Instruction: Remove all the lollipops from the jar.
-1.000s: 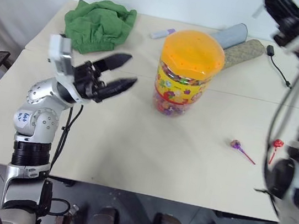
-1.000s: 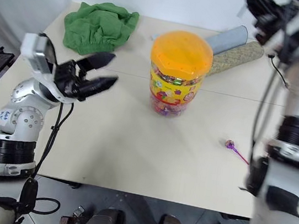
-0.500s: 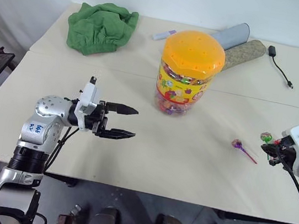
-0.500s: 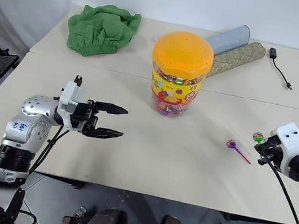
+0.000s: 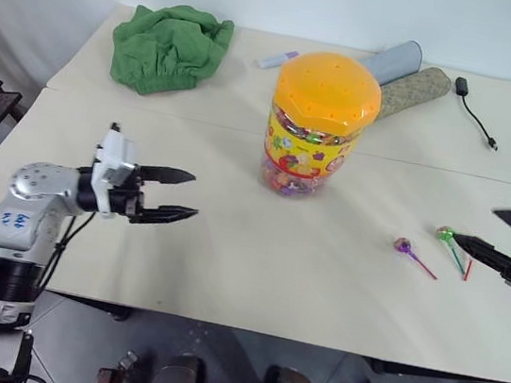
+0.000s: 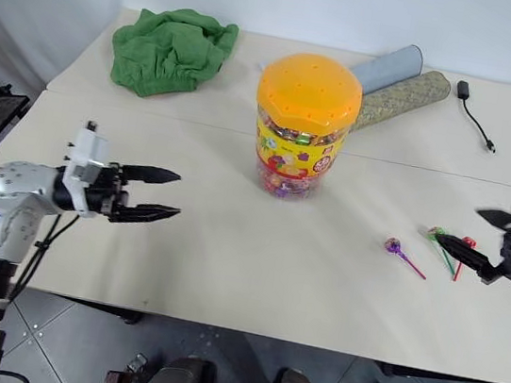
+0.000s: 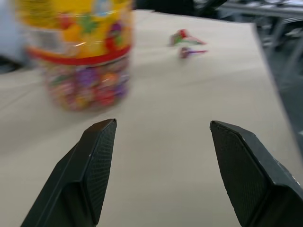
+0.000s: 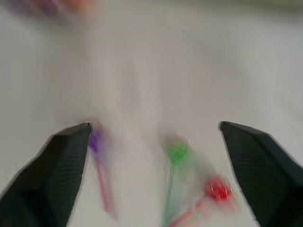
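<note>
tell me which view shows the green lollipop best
The left eye view: the green lollipop lies sharp on the table, unobstructed. The right eye view shows much the same. The right wrist view blurs it; in the left wrist view it is tiny.

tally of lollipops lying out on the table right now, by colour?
Purple lollipop: 1
Green lollipop: 1
Red lollipop: 1
Total: 3, all lying on the table to the right of the jar, just ahead of the open right gripper.
</note>
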Tool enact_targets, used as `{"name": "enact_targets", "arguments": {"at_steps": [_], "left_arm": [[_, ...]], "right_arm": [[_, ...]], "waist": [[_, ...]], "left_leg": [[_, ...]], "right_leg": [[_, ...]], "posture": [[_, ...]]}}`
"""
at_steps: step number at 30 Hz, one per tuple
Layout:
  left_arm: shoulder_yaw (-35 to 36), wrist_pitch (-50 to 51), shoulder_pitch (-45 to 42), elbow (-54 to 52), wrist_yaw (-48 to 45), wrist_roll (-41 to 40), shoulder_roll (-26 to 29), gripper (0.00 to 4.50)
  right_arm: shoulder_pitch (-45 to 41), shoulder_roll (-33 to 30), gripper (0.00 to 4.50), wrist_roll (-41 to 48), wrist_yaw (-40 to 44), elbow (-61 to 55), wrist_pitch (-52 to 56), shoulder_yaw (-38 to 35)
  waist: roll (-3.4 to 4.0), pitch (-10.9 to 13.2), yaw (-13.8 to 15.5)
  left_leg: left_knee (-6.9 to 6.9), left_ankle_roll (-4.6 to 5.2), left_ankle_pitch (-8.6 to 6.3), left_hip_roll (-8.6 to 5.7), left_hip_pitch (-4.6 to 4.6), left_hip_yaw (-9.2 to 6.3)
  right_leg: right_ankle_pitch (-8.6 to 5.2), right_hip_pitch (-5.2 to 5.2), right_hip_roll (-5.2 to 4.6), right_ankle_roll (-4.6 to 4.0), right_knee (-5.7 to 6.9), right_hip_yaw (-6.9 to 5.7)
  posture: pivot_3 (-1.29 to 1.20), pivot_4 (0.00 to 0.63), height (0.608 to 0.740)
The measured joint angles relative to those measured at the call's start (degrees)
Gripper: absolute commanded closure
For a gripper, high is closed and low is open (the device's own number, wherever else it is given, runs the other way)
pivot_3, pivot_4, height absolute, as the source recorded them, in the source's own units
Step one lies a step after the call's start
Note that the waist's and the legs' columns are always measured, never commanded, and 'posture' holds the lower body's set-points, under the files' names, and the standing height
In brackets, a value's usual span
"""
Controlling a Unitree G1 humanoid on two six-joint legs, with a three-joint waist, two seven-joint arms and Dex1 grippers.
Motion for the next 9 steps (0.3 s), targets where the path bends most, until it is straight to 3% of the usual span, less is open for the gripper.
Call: {"name": "enact_targets", "arguments": {"at_steps": [3,6,9], "left_arm": [[4.2,-3.34,8.76,1.23,2.44,1.95,0.82,1.13],[5.72,-4.17,17.32,-0.49,6.06,3.48,-0.16,1.13],[6.72,-5.37,20.36,-3.69,9.39,4.13,-1.31,1.13]], "right_arm": [[4.02,6.22,0.01,6.11,4.22,-9.93,-3.1,0.95],[7.29,10.79,0.01,5.04,5.29,-15.6,-8.37,6.7],[8.89,13.42,0.01,1.76,5.44,-16.48,-14.78,9.76]], "waist": [[0.0,0.0,0.03],[-0.03,0.01,0.45],[-0.03,0.01,1.87]], "left_leg": [[-0.01,-0.05,-0.08,0.02,0.09,-0.01],[0.15,0.02,-0.12,-0.02,-0.02,-0.07],[0.51,0.07,-0.14,-0.02,-0.1,-0.24]], "right_leg": [[0.0,0.05,0.0,0.0,0.03,-0.03],[0.01,0.06,-0.07,0.01,0.01,-0.01],[0.02,0.18,-0.11,0.05,0.03,-0.01]], "posture": [[0.0,0.15,0.74],[0.0,0.15,0.74],[0.0,0.15,0.74]]}}
